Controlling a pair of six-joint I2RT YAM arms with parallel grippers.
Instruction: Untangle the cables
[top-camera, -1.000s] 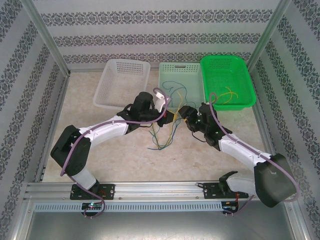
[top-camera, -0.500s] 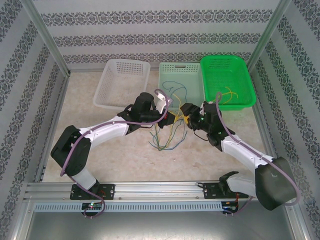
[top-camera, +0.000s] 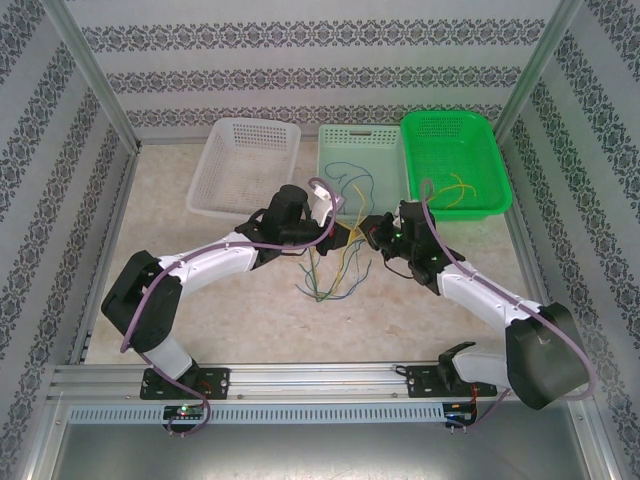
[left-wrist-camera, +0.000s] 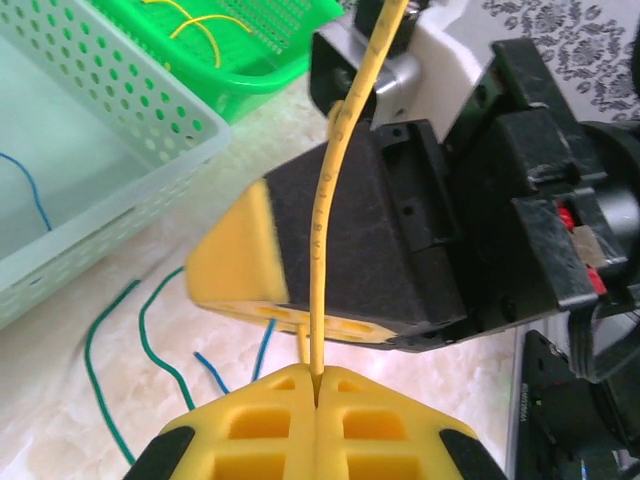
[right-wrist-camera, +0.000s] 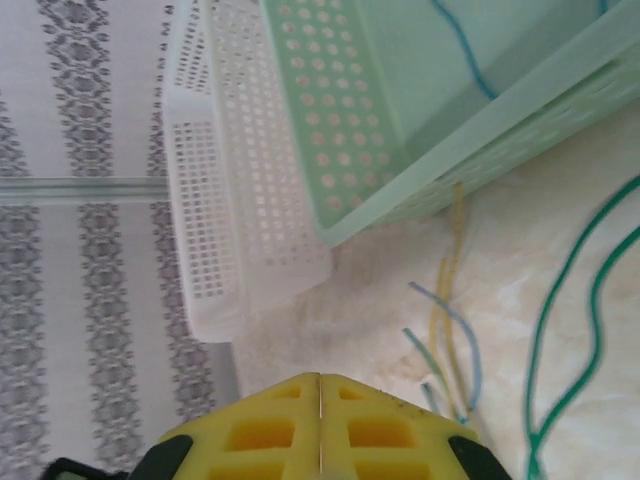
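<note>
Mid-frame, over the beige marbled tabletop (top-camera: 230, 320) walled by patterned wallpaper (top-camera: 300, 60), we see the cables (top-camera: 325, 285) trailing; left gripper (left-wrist-camera: 318, 378) pinches one yellow cable (left-wrist-camera: 322, 230), right gripper (right-wrist-camera: 320, 385) sits pressed together.

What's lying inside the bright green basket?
A few loose yellow cables lie on the floor of the green basket. The right arm covers the basket's near-left corner, so anything lying there cannot be seen.

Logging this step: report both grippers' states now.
Left gripper: closed on a yellow cable.
Right gripper: closed; whether it holds anything cannot be told.
</note>
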